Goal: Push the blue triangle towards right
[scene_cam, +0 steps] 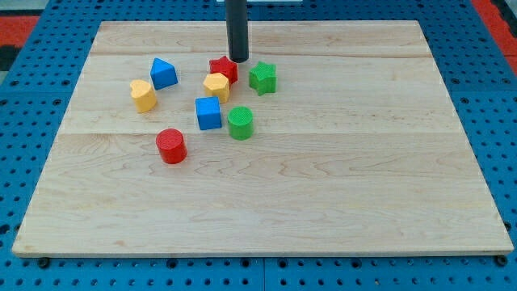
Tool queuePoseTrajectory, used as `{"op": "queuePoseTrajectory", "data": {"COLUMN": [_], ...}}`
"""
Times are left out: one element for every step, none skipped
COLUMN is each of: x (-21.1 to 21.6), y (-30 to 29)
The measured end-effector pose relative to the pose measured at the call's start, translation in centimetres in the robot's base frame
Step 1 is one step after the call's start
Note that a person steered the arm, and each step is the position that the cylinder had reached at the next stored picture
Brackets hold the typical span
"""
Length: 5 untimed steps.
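The blue triangle (163, 73) lies on the wooden board (323, 186) at the upper left of the block cluster. My tip (239, 59) is at the view's top centre, to the right of the blue triangle and well apart from it. The tip stands just above and right of the red star (224, 69), between it and the green star (262, 78). I cannot tell if it touches the red star.
A yellow block (143, 94) sits left of and below the blue triangle. A yellow block (216, 86), a blue cube (208, 113), a green cylinder (240, 123) and a red cylinder (171, 146) lie in the cluster. Blue pegboard (32, 97) surrounds the board.
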<state>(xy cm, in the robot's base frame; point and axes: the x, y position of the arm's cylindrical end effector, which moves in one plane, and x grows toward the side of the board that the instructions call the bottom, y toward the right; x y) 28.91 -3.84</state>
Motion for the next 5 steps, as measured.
{"op": "queuePoseTrajectory", "data": {"x": [-1.7,-5.9,-5.1,-4.9,-2.1], "y": [-2.6,-9.9,-12.1,-16.0,-21.5]}}
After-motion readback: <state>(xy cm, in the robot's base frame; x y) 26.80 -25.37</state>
